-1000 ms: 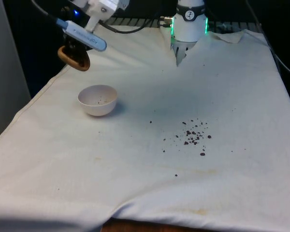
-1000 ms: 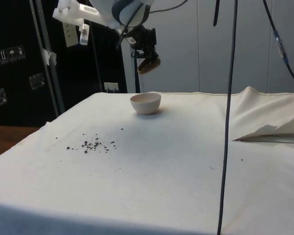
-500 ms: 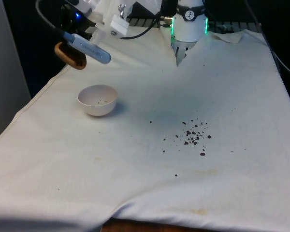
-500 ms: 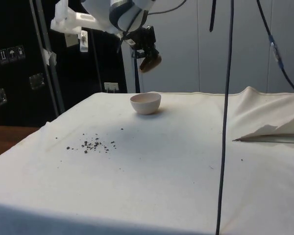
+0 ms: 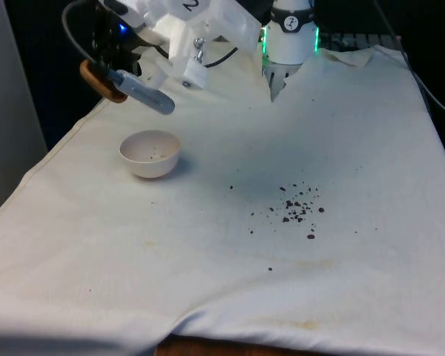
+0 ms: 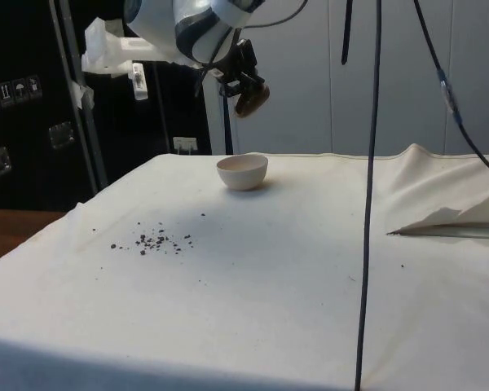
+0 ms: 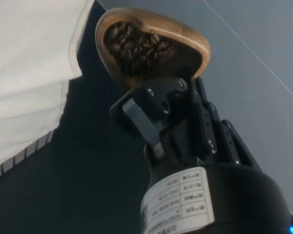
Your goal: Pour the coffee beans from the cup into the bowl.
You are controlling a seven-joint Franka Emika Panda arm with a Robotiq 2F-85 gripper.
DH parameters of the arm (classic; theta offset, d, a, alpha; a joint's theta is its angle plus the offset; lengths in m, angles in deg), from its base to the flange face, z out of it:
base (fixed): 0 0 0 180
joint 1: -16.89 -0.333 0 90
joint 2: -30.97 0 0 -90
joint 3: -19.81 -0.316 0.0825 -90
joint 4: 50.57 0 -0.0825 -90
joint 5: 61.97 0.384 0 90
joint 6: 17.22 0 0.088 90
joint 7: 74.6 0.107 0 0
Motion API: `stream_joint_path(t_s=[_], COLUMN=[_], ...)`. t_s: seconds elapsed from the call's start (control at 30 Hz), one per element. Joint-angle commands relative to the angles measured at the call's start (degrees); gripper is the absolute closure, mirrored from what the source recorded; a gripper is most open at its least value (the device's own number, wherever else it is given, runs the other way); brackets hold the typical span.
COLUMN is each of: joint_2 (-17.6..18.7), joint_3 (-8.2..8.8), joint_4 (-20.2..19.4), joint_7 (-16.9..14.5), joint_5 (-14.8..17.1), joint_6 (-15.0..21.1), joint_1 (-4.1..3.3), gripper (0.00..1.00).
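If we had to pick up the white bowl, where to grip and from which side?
The bowl sits upright and open on the cloth, sides rounded and flaring. Probably best from straight above, one finger inside the rim and one outside, pinching the wall; a side grasp would likely slip on the curve.

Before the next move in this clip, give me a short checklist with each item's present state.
1. Cup held by the gripper: ok.
2. Beans in the cup: ok, plenty left.
3. Cup above the bowl: not ok; in the front view the cup hangs off toward the cloth's left edge.
4. Bowl upright, on the cloth: ok.
5. Beans in the bowl: not ok, only a few specks.
6. Cloth free of spills: not ok; spilled beans lie scattered mid-table.
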Motion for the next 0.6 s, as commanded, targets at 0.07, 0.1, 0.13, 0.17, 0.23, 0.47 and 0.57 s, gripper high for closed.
stream_joint_path(t_s=[0.07, 0.1, 0.13, 0.17, 0.23, 0.47, 0.57], joint_2=[0.8, 0.5, 1.1, 1.3, 1.6, 2.6, 3.3], joint_3=[-0.11, -0.29, -0.34, -0.52, -0.92, -2.69, -3.72], joint_4=[0.7, 0.5, 1.0, 1.1, 1.2, 1.5, 1.6], joint_7=[0.4, 0.3, 0.7, 0.9, 1.4, 3.2, 4.4], joint_5=[-1.1, -1.0, -1.7, -1.9, -2.3, -3.6, -4.5], joint_6=[-1.7, -1.2, -2.5, -2.9, -3.7, -6.3, -7.8], joint_1=[-0.46, -0.17, -0.63, -0.69, -0.92, -1.20, -1.43], gripper=[1.00, 1.00, 1.00, 1.00, 1.00, 1.00, 1.00])
